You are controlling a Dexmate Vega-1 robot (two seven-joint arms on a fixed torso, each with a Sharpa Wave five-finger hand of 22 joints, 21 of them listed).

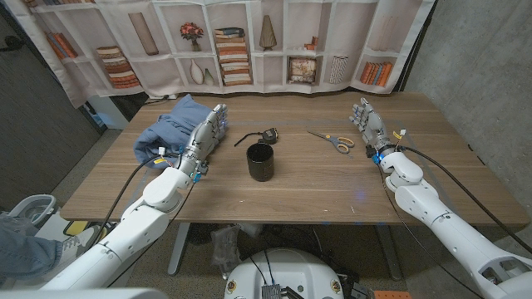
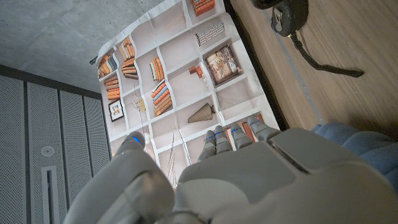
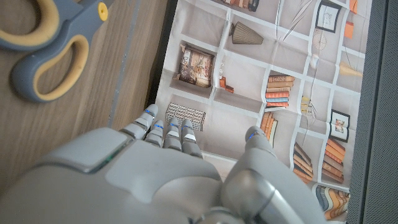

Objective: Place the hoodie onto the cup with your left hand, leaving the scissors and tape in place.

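Currently: hoodie (image 1: 169,129) lies at left of frame, apart from cup (image 1: 260,162) at centre.
Left hand (image 1: 205,134) hovers beside the hoodie, fingers extended, holding nothing. Right hand (image 1: 368,124) stands spread near scissors (image 1: 334,141). Tape (image 1: 268,134) sits above the cup.
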